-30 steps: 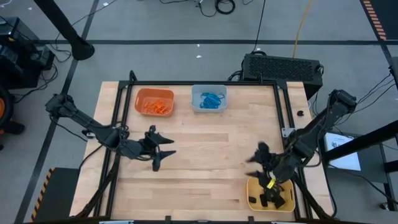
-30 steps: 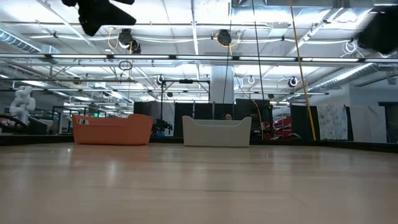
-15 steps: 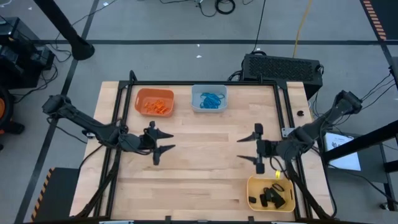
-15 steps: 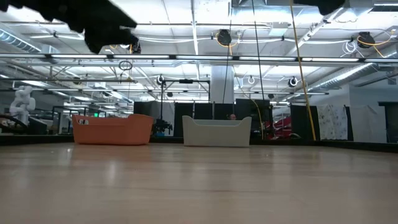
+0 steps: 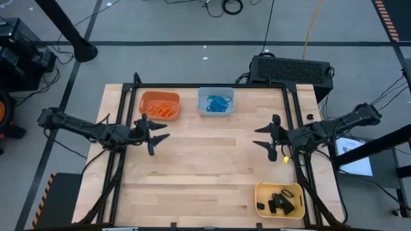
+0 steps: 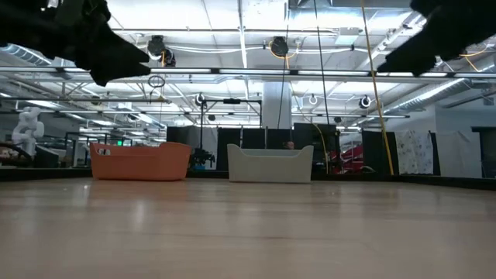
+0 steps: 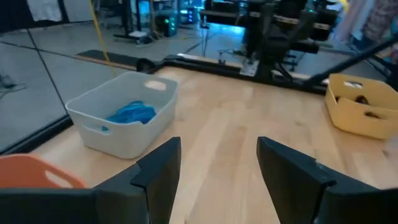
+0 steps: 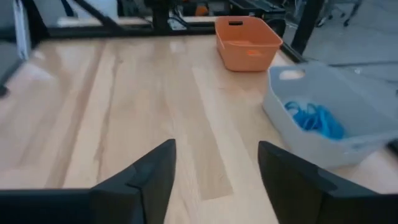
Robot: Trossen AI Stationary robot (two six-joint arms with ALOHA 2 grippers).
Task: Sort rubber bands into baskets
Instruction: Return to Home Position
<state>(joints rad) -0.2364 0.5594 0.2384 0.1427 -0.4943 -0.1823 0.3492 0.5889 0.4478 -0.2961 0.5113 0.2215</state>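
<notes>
Right gripper [image 5: 257, 136] retracted; left gripper [image 5: 166, 130] too

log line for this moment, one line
left pincer open, empty, near orange basket | right pincer open, empty | black rubber bands in yellow basket

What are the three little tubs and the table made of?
The orange tub, blue-grey tub and yellow tub look like smooth moulded plastic: rounded corners, even colour. The table looks like pale wood: plank seams and grain show.

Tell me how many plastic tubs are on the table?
3: the orange basket at back left, the pale blue-grey basket beside it, and the yellow basket at the front right corner. None looks hidden.
</notes>
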